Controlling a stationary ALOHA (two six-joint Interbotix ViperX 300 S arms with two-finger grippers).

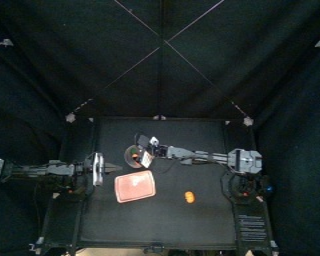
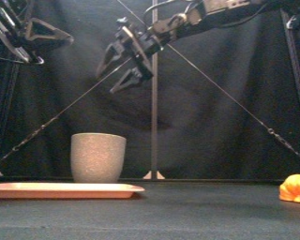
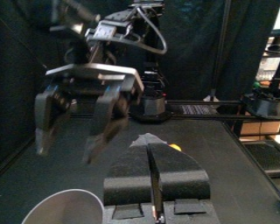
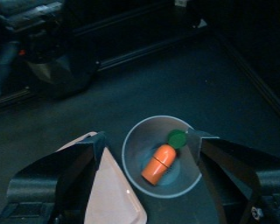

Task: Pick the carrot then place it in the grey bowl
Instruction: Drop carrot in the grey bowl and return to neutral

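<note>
The orange carrot (image 4: 163,164) with its green top lies inside the tall grey speckled cup (image 4: 139,144), which stands upright at the table's back left of middle (image 1: 132,153) (image 2: 97,157). My right gripper (image 4: 154,179) hangs open and empty straight above the cup (image 2: 131,54), well clear of its rim. The left wrist view shows that gripper (image 3: 81,118) over the cup's rim (image 3: 63,206). My left gripper (image 3: 154,179) rests shut and empty at the table's left side (image 1: 97,168).
A flat pink tray (image 1: 133,187) (image 2: 59,189) lies in front of the cup, its corner showing in the right wrist view (image 4: 108,199). A small orange toy (image 1: 191,196) (image 2: 295,189) sits on the table toward the front right.
</note>
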